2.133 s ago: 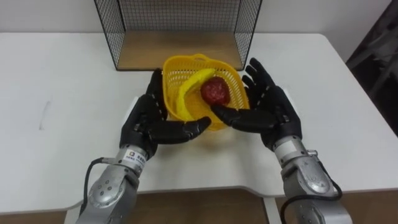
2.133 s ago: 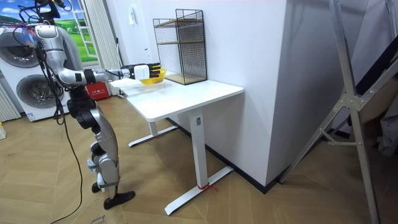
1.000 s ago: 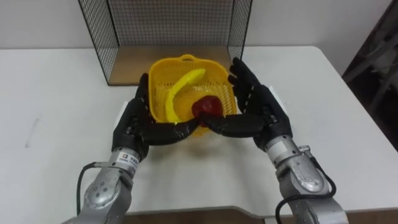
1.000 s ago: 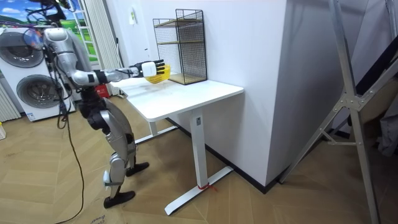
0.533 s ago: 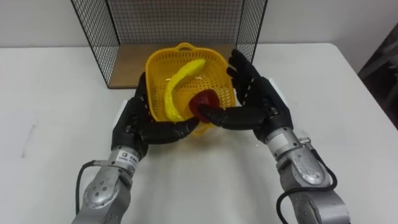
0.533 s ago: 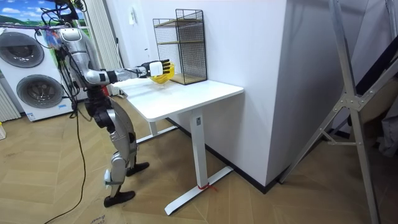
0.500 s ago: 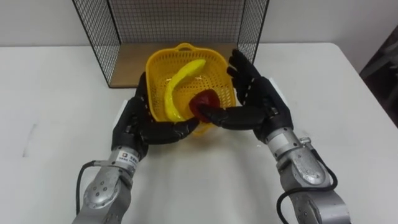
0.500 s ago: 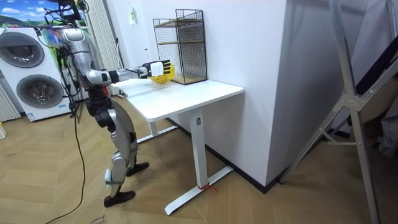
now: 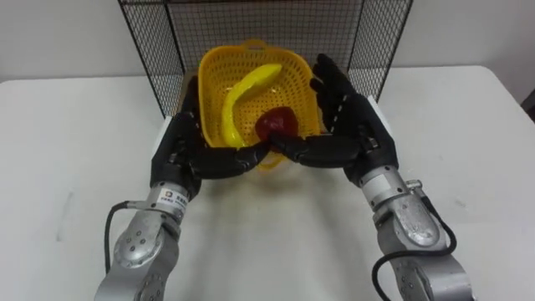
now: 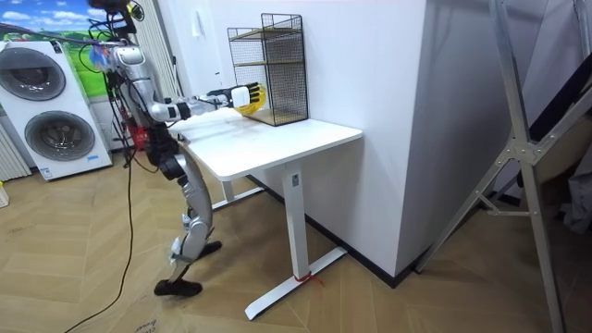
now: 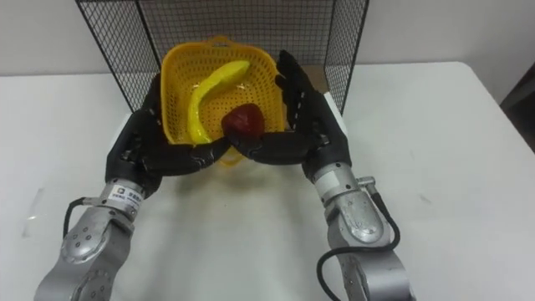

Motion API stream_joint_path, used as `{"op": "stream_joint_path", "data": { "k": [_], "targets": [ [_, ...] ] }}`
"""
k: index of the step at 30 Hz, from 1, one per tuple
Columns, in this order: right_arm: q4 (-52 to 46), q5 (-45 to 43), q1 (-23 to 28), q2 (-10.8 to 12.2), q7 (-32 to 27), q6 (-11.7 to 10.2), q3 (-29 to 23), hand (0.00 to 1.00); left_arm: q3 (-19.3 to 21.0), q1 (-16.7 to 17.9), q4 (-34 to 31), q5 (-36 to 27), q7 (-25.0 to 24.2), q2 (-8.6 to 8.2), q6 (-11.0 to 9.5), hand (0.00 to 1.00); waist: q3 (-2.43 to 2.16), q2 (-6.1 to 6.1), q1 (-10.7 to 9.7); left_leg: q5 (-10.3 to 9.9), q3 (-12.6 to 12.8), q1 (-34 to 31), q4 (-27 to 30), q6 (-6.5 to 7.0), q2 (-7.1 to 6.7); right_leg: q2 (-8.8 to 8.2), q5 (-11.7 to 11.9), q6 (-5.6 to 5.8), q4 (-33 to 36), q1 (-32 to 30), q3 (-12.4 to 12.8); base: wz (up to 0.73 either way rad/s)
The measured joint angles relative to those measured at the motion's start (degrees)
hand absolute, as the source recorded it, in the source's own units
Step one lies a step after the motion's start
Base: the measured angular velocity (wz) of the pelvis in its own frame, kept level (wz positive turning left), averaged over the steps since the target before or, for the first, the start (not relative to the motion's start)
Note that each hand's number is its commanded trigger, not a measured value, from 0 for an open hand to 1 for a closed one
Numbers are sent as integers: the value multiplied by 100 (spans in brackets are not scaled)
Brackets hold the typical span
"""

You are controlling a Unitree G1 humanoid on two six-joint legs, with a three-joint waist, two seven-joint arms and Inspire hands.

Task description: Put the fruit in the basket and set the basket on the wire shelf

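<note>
A yellow plastic basket [image 9: 214,77] hangs between my two hands just above the white table [image 9: 75,142]. A yellow banana [image 9: 241,89] and a dark red fruit [image 9: 277,123] lie in it. My left hand [image 9: 178,147] presses its left wall with straight fingers. My right hand [image 9: 358,127] presses the right wall the same way. Both thumbs reach over the near rim. The basket's far half is at the mouth of the black wire shelf [image 9: 155,43], over its wooden bottom board. In the room view the basket [image 10: 251,99] is level with the lower bay of the wire shelf [image 10: 274,65].
The shelf's mesh side walls [image 11: 343,52] stand close to both of my hands. Bare white tabletop [image 11: 435,159] spreads right and left. In the room view I stand at the end of the table [image 10: 277,141] on the room view's left, leaning forward. Washing machines [image 10: 55,111] stand behind.
I have stepped in and leaned towards the table. The basket has moved forward between both hands, from in front of the shelf to its opening. The fruit has stayed inside.
</note>
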Motion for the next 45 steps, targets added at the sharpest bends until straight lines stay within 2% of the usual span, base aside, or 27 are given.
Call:
{"op": "stream_joint_path", "data": {
  "k": [1,3,5,6,7,8,9,11,13,15,17,27,30,34,36,38,42,45],
  "targets": [
    [0,-46,-2,35,0,-1,2,0,5,-10,1,2,11,21,-1,0,11,28,-1,-12,-27,75,-85,32,8,32,139,2,54,-52,32,-10],
    [0,-53,-15,57,0,-1,-4,0,6,-19,2,1,82,44,-1,0,21,48,4,-17,-56,126,-192,66,29,108,-15,31,-60,-148,36,-5],
    [39,-43,-10,63,-21,0,3,0,-44,-26,16,8,137,49,-1,0,28,64,-22,-15,-70,165,-264,86,107,285,-320,-1,-694,-293,-59,7],
    [57,-39,-8,54,-28,0,0,0,-63,-26,36,13,138,53,-1,0,27,62,-18,-15,-74,188,-282,86,114,341,-337,-8,-943,-307,-64,4],
    [76,-51,-24,50,-39,2,-8,0,-71,-33,54,62,136,60,1,0,34,59,-20,-15,-73,221,-344,86,114,431,-325,-23,-1473,-322,-56,0],
    [95,-54,-48,51,-52,2,-3,0,-68,-54,54,106,134,73,3,0,54,69,-7,-15,-51,220,-356,85,114,523,-186,-59,-2020,-360,-48,0],
    [122,-55,-58,52,-54,8,1,0,-63,-60,58,113,133,70,7,0,59,77,-2,-15,-40,221,-350,85,113,580,40,-20,-2152,-385,6,-4],
    [198,-52,-59,53,-62,103,10,0,-45,-93,59,129,127,70,36,0,43,172,20,15,-17,281,-460,35,214,762,248,-62,-2417,-249,30,-12],
    [205,-72,-60,57,-52,146,32,0,-31,-110,59,167,127,102,39,0,37,172,25,47,8,412,-574,-1,279,851,369,-100,-2631,-86,33,-17],
    [205,-90,-85,65,-52,146,26,0,-30,-132,57,173,127,101,46,0,-4,163,31,64,10,472,-630,-30,325,914,445,-124,-2771,14,36,-9],
    [205,-78,-111,67,-53,146,7,0,-51,-173,27,230,127,102,88,0,-40,173,-46,79,9,479,-635,-56,395,980,549,-164,-2948,102,-22,0],
    [217,-78,-122,50,-134,143,-16,0,-46,-368,123,341,126,109,206,0,-33,198,-137,163,21,727,-834,-154,506,1133,784,-247,-3470,477,-74,-1],
    [245,-33,-143,52,-217,144,-12,0,-54,-536,362,327,128,100,300,0,-21,273,-140,168,24,794,-890,-161,505,1143,796,-247,-3481,527,-44,-1],
    [641,-35,-499,11,-304,387,-18,0,-33,-738,575,333,225,117,542,0,-15,336,-214,193,49,809,-937,-175,506,1142,798,-251,-3465,498,-43,-2],
    [849,-17,-723,-47,-349,471,-35,0,14,-959,779,290,236,102,649,0,-16,332,-232,220,42,776,-937,-182,506,1143,801,-256,-3462,461,-46,0],
    [1153,134,-1162,-72,-426,591,-69,0,61,-1336,1067,208,256,86,761,0,-12,324,-246,233,51,780,-953,-186,506,1145,802,-258,-3464,453,-44,0],
    [1371,152,-1661,-59,-561,635,-206,0,103,-1933,1580,211,378,56,790,0,15,282,-191,271,113,851,-1039,-188,505,1145,813,-271,-3486,470,-5,-7],
    [1635,488,-2045,-56,-625,648,-241,0,258,-2390,2067,192,510,25,971,0,12,250,-138,305,154,952,-1130,-193,499,1145,830,-278,-3504,525,31,-7]
  ]
}}
